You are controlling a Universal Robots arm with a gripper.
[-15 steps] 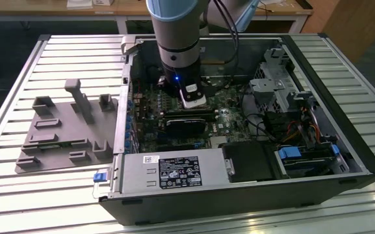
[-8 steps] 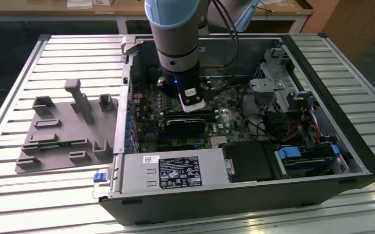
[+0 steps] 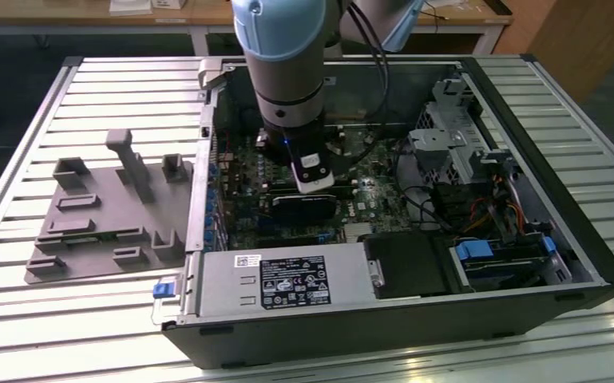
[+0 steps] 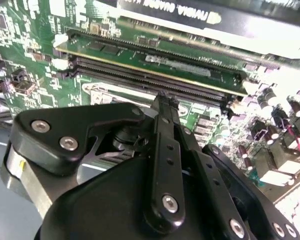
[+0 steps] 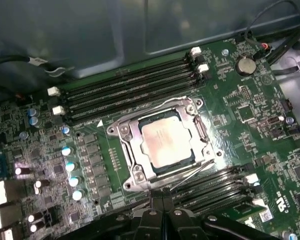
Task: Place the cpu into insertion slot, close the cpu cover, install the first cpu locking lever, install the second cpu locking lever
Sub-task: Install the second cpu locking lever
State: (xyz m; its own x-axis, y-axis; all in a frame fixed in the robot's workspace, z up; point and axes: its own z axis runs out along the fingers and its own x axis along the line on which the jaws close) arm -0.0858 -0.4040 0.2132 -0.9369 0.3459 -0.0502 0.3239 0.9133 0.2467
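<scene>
Your open computer case [image 3: 392,335] lies on the slatted table [image 3: 29,120], with a grey fixture tray [image 3: 93,231] beside it on the exterior view's left. The arm [image 3: 285,72] reaches straight down into the case, over the motherboard [image 5: 250,125].

Your gripper [image 5: 162,198] hangs just beside the insertion slot [image 5: 117,131], right by one bank of the long memory slots [image 5: 130,87]. In both wrist views its fingers lie pressed together, and I see nothing between them. In the second wrist view the gripper's tip [image 4: 162,98] is low, near the board. I cannot tell whether it touches anything.

The cpu [image 5: 167,142] sits flat and square inside the insertion slot. The cpu cover [image 5: 133,155] lies down around it, and the chip's metal top shows through the window. I judge the first two steps done.

A thin lever wire [image 5: 192,174] runs along the slot edge nearest the gripper. It looks sprung clear of the frame, though I cannot confirm whether either lever is latched. I judge the first locking lever to be the step in hand.

That step calls for firm, even pressure on the wire. You must carry it down and sideways under its hook, without slipping onto the cover or the nearby capacitors.
</scene>
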